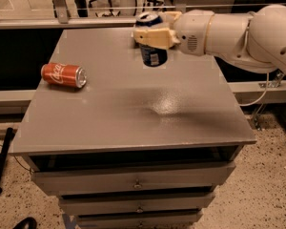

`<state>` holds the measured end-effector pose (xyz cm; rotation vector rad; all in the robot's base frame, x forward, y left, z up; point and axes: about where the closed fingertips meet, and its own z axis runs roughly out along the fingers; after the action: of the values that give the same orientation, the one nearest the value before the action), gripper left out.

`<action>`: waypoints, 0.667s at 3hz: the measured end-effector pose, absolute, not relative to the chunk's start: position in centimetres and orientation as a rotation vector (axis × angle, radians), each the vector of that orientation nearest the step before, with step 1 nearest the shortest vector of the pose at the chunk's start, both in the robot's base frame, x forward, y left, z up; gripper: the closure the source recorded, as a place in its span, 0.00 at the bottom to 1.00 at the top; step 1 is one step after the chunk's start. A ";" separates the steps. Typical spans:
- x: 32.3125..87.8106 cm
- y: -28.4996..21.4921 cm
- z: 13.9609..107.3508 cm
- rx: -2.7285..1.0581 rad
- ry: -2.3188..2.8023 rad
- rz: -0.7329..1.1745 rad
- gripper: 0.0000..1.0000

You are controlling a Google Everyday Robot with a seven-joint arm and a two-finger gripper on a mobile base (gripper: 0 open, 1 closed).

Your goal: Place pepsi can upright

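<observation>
— Starting at the left edge, what do you see?

— A black bar slants down to the speckled floor beside the cabinet. On the grey cabinet top, near its left side, a red can lies on its side with one silver end turned to the right.

— And further along?

— A patch of glare sits on the middle of the top. Below the front edge are the drawers, each with a small knob.

— Where is the pepsi can?

— The pepsi can is toward the far edge, a little right of centre and well apart from the red can. It is about upright, silver end up.

— Is it held?

— Yes. The gripper is clamped around its upper half, with the beige fingers pressed on the blue wall.

— Does it rest on the top?

— No, its base hangs above the surface.

— And to the right?

— The white arm reaches in from the right edge, running nearly level above the back of the cabinet.
</observation>
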<state>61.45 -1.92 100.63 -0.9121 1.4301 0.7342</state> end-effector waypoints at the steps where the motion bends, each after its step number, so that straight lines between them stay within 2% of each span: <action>1: 60.1 -3.8 98.1 -0.941 1.448 0.760 1.00; 2: 58.8 -5.1 95.7 -0.907 1.450 0.812 1.00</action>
<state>58.79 -5.07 95.66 -0.9070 1.4505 0.8122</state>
